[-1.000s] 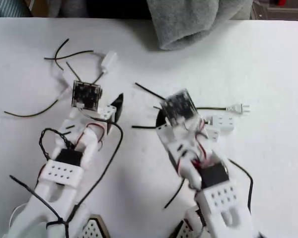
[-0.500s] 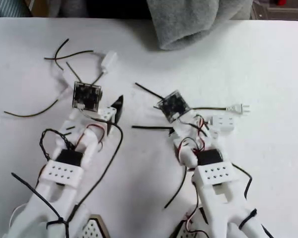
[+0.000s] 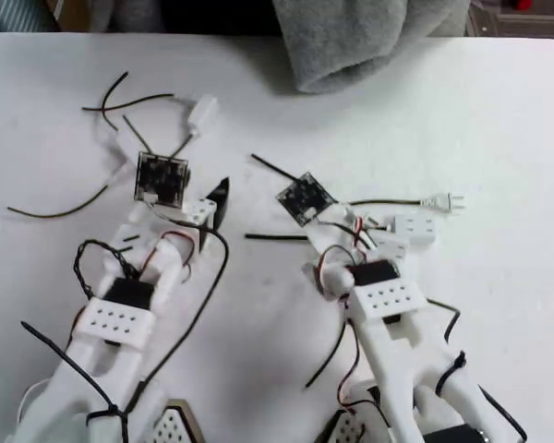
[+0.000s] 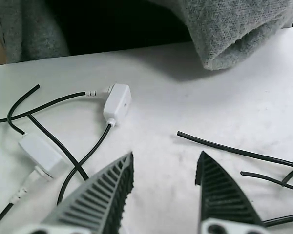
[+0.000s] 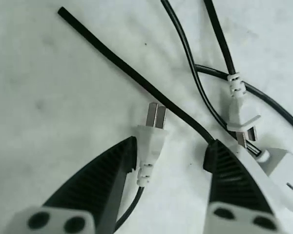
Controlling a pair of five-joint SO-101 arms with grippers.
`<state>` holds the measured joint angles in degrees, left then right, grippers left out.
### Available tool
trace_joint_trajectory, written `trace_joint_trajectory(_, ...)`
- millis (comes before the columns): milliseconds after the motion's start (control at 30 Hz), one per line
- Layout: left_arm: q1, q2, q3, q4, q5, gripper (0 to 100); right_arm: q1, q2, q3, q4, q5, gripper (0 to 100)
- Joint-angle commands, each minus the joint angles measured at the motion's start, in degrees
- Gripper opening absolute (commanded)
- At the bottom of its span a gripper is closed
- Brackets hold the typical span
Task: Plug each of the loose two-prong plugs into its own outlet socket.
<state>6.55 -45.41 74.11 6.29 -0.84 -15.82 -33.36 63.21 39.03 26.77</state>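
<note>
the right end effector (image 5: 172, 145) sits low over the tabletop (image 5: 49, 97) with its fingers spread apart, clamped on nothing. a loose two-prong plug (image 5: 150, 139) lies flat between them, right against one finger, with its prongs pointing away from the wrist. a second plug (image 5: 241, 114) lies near the other finger, its prongs aimed at the end of a white outlet socket (image 5: 283, 168); whether they are seated i cannot tell. the left end effector (image 4: 163, 178) is also wide open and holds nothing. beyond it a far socket (image 4: 118, 100) lies on its black cable, with a grey cloth (image 4: 244, 29) at the tabletop's far edge.
</note>
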Motion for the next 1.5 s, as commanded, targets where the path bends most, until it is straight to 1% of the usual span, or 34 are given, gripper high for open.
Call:
trace_joint_trajectory(0, -0.5, 0.1, -0.4, 0.0, -0.4, 21, -0.6, 1.3, -5.8, 5.0, 0.4, 22.3)
trace_joint_trajectory(167, -0.5, 0.1, -0.4, 0.0, -0.4, 21, -0.8, 5.4, -6.8, 4.8, 0.4, 22.3)
trace_joint_trajectory(500, -0.5, 0.1, -0.4, 0.0, -0.4, 21, -0.4, 22.3, -15.8, 4.8, 0.4, 22.0)
trace_joint_trajectory(700, -0.5, 0.1, -0.4, 0.0, -0.4, 21, 1.0, 24.9, -17.0, 4.4, 0.4, 21.6)
trace_joint_trajectory(767, -0.5, 0.1, -0.4, 0.0, -0.4, 21, 1.1, 24.8, -17.0, 4.4, 0.4, 17.9)
trace_joint_trajectory(867, -0.5, 0.1, -0.4, 0.0, -0.4, 21, 1.2, 25.3, -17.6, 4.4, 0.4, 9.0)
trace_joint_trajectory(933, -0.5, 0.1, -0.4, 0.0, -0.4, 21, 1.2, 26.1, -18.5, 4.4, 0.3, 7.0)
trace_joint_trajectory(1000, -0.5, 0.1, -0.4, 0.0, -0.4, 21, 1.2, 28.0, -19.9, 5.0, 0.3, 10.1)
trace_joint_trajectory(1100, -0.5, 0.1, -0.4, 0.1, -0.4, 21, 1.3, 32.3, -24.8, 9.3, -0.9, 17.6)
trace_joint_trajectory(1167, -0.5, 0.1, -0.4, 0.2, -0.4, 21, 2.2, 35.2, -28.0, 11.9, -1.9, 18.5)
trace_joint_trajectory(1233, -0.5, 0.1, -0.4, 0.2, -0.4, 21, 3.4, 37.3, -30.3, 13.8, -2.0, 15.0)
trace_joint_trajectory(1367, -0.5, 0.1, -0.4, 0.2, -0.4, 21, 3.6, 37.8, -31.0, 14.6, -2.1, 4.4)
trace_joint_trajectory(1400, -0.5, 0.1, -0.4, 0.2, -0.4, 21, 3.6, 37.8, -31.0, 14.7, -2.1, 3.1)
trace_joint_trajectory(1467, -0.5, 0.1, -0.4, 0.2, -0.4, 21, 3.6, 37.8, -31.0, 14.9, -2.1, 4.3)
